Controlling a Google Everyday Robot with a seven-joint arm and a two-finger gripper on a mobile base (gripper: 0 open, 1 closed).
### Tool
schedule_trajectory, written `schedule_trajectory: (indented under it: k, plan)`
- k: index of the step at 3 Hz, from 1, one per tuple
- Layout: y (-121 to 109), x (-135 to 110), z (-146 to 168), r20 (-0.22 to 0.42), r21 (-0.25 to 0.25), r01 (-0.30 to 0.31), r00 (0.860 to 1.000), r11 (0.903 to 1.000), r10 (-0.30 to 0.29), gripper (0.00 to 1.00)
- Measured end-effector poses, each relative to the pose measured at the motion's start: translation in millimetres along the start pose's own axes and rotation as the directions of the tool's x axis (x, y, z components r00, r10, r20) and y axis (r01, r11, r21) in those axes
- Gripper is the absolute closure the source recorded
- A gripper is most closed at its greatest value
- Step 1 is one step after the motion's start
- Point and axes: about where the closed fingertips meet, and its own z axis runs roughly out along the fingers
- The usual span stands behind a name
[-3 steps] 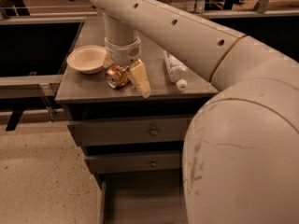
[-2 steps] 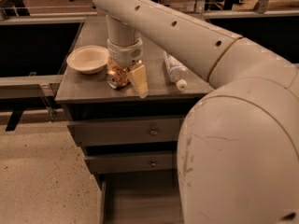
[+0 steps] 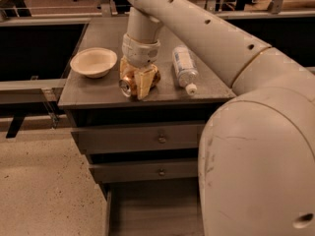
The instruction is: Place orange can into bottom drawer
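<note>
Cream body shell (image 3: 256,166) fills the lower right, nearest the camera. Left of it the bottom drawer (image 3: 147,208) stands pulled out, grey floor bare where visible; its right part is hidden behind the shell. Speckled floor (image 3: 44,181) lies to the left. Above the bottom drawer, two shut drawers, each with a round knob: middle (image 3: 161,171), top (image 3: 161,138). On the cabinet top (image 3: 93,91), near the front edge, the gripper (image 3: 135,85) points down from the arm (image 3: 197,23), fingers (image 3: 145,81) closing on the can (image 3: 129,81), one on each side. Can is tilted, silver end toward the front left, well above and apart from the bottom drawer; cannot tell whether it touches the top or sits just clear of it. Bowl (image 3: 93,62) sits left of the gripper, near but apart. Bottle (image 3: 184,67) lies on its side to the right, white cap toward the front edge. Behind the cabinet: a metal rail (image 3: 44,19) and dim floor.
</note>
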Motion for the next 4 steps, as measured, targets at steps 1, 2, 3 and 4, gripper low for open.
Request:
schedule_trajectory:
  k: [1,2,3,4]
  plan:
    - [3.5,-6.6,-14.9,0.167,0.061,-0.023,0.986,0.9979,0.012,0.87]
    - [16.5,-8.3,-57.1,0.338,0.147,-0.127,0.938,0.9811,0.07,1.0]
    - [48.6,3.4,-100.3,0.389,0.21,-0.237,0.91,0.9487,0.141,1.0]
    - [109.4,29.5,-125.5,0.393,0.245,-0.387,0.878,0.8891,0.273,1.0]
